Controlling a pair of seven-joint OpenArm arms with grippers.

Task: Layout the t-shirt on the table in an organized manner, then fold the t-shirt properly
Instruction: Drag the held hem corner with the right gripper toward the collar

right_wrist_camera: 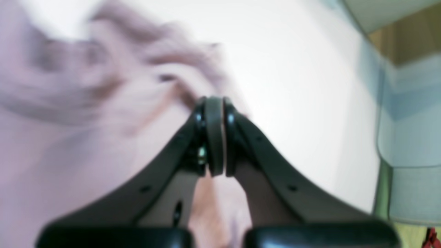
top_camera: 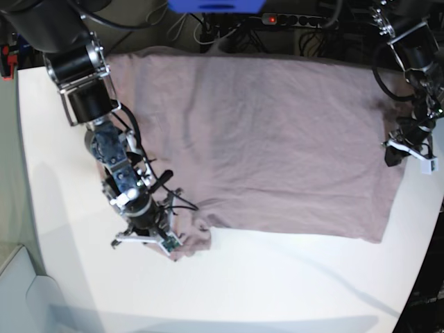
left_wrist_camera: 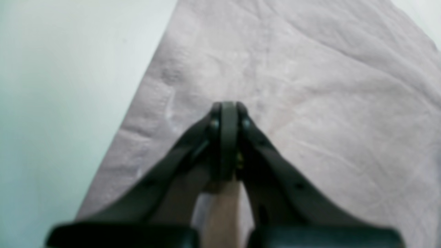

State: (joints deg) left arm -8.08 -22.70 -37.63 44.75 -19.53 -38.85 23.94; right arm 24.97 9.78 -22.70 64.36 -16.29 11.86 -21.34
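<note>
Lying spread on table (top_camera: 277,277), t-shirt (top_camera: 277,139), right gripper (top_camera: 170,244) pinching sleeve, left gripper (top_camera: 393,154) pinching hem

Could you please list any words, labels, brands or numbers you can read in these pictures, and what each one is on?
None can be read.
The t-shirt is plain, with no print showing.
The table bears no marking.
Both wrist views are too blurred for lettering on either end effector.

A soft, matt, dusty mauve cotton t-shirt (top_camera: 277,146), finely creased, was seen spread on a smooth matt white tabletop (top_camera: 277,284). Black plastic gripper fingers (left_wrist_camera: 275,165) were shown with a slight sheen.
</note>
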